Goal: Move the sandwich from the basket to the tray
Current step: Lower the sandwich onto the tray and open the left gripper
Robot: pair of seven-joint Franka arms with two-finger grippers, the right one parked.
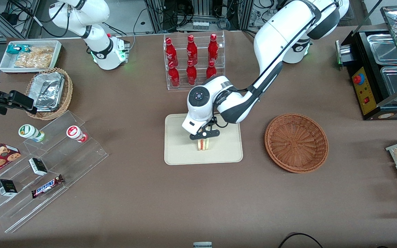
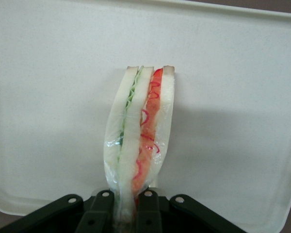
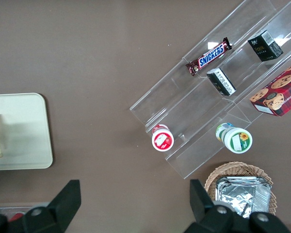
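Brown-covered table [image 1: 143,193], metal framing and cables (tangled) [image 1: 201,13] at its farther edge, even light

The claw [image 1: 204,137] hangs over the tray [image 1: 177,151], closed on the sandwich [image 1: 204,144], which stands on edge on it. The basket [image 1: 296,142] sits on the bench [image 1: 143,199] beside the claw, toward the working arm's end.

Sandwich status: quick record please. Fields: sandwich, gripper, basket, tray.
sandwich: on edge over the tray, filling stripe showing, wrapped in clear film
gripper: above the tray, jaws shut on the sandwich's end
basket: reddish-brown wicker, nothing in it, beside the tray toward the working arm's end of the table
tray: cream-beige, holds only the sandwich
contact: cannot tell if the sandwich touches the tray
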